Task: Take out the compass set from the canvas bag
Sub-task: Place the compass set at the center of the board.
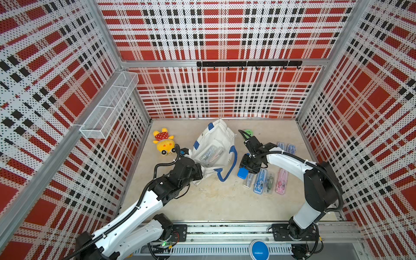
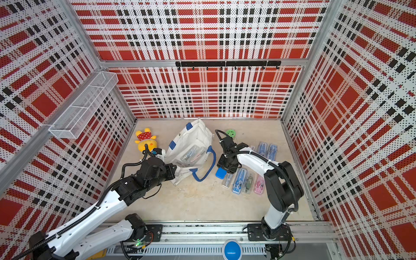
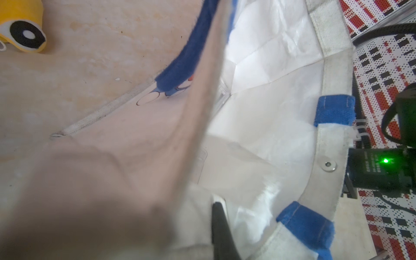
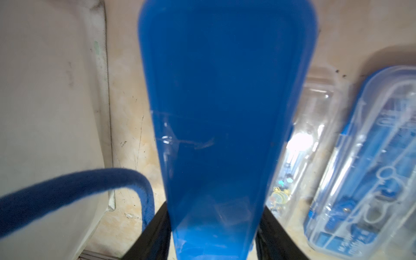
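The white canvas bag (image 1: 216, 139) (image 2: 193, 139) lies on its side mid-table, mouth towards the front, with clear compass set cases (image 1: 211, 153) showing inside. My left gripper (image 1: 201, 171) (image 2: 173, 169) is shut on the bag's near rim. In the left wrist view one black finger (image 3: 221, 231) presses the fabric (image 3: 135, 157). My right gripper (image 1: 246, 167) (image 4: 213, 227) is shut on a blue compass set (image 1: 243, 173) (image 2: 221, 173) (image 4: 225, 101), held just right of the bag's blue strap handle (image 1: 233, 162) (image 4: 67, 186).
Several compass sets (image 1: 260, 181) (image 4: 371, 168) lie in a row on the table under the right arm, two more (image 1: 286, 146) farther back. A yellow plush toy (image 1: 163, 141) lies left of the bag, a green disc (image 1: 248, 132) behind. A wire basket (image 1: 108, 105) hangs on the left wall.
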Motion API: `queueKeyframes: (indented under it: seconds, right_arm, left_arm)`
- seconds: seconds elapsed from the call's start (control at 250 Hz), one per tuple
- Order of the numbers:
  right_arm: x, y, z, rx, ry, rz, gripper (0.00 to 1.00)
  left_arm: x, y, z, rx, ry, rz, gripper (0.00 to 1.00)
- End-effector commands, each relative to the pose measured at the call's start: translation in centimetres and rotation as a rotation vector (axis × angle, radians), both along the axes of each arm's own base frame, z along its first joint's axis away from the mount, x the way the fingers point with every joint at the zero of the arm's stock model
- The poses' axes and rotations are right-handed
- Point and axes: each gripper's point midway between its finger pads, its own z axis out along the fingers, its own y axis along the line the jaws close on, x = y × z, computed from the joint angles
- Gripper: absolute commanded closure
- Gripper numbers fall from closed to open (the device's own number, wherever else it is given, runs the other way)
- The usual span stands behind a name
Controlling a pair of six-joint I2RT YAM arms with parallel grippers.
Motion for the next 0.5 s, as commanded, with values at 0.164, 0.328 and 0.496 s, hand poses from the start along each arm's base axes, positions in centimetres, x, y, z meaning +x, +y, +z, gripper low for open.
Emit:
queueKeyframes:
  seconds: [0.164,0.328,0.496]
  right_arm:
    - [0.6,2.7,-1.4,0.080,0.052,-0.027,0.63]
    - [0.3,3.0,-2.5,0.085,0.099,-0.040,0.62]
    - [0.1,2.6,-2.8,0.072,0.107,-0.056,0.55]
  left_arm:
    - [0.3,0.6,-1.5,0.020,0.008,0.033,1.00]
    - [0.4,0.5,-1.9,0.018,0.015,0.040,1.00]
    - [0.6,0.4,-1.8,0.020,0.014,0.031,1.00]
